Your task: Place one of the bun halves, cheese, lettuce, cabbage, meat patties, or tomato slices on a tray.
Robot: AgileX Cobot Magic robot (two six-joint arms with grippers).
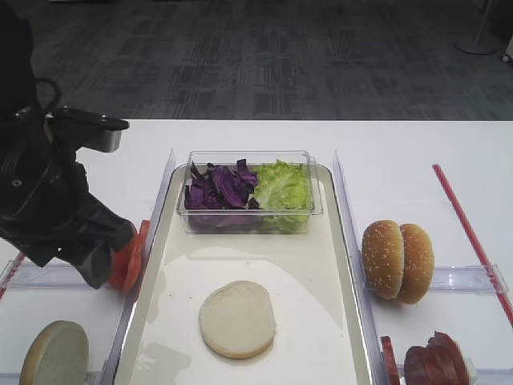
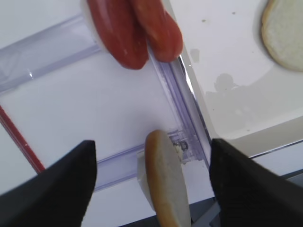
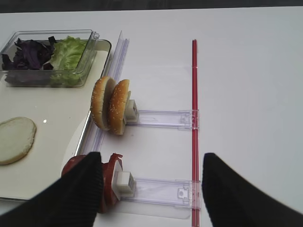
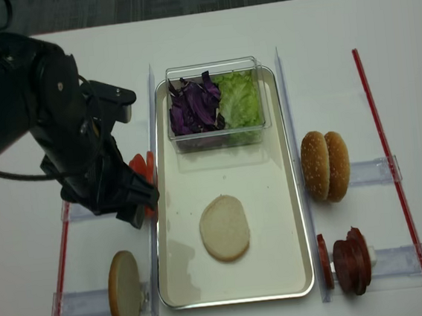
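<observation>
The left pincer (image 2: 151, 177) stands wide open above the tomato slices (image 2: 135, 30), apparently gripping nothing. The right pincer (image 3: 151, 187) is likewise spread, empty. One bun half (image 1: 237, 318) lies flat on the tray (image 1: 321, 321). At the tray's far end, a clear tub (image 1: 317, 210) holds cabbage (image 1: 218, 186) left, lettuce (image 1: 282, 186) right.

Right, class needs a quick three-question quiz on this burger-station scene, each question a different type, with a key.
1. True or false: a bun half already lies flat on the tray.
2. Which shares the clear tub with the lettuce? A tomato slices B cabbage C sesame buns
3. Fill in: the left gripper hovers with its jaws ____ near the tomato slices.

Key: 1 true; 2 B, the cabbage; 3 open.
</observation>
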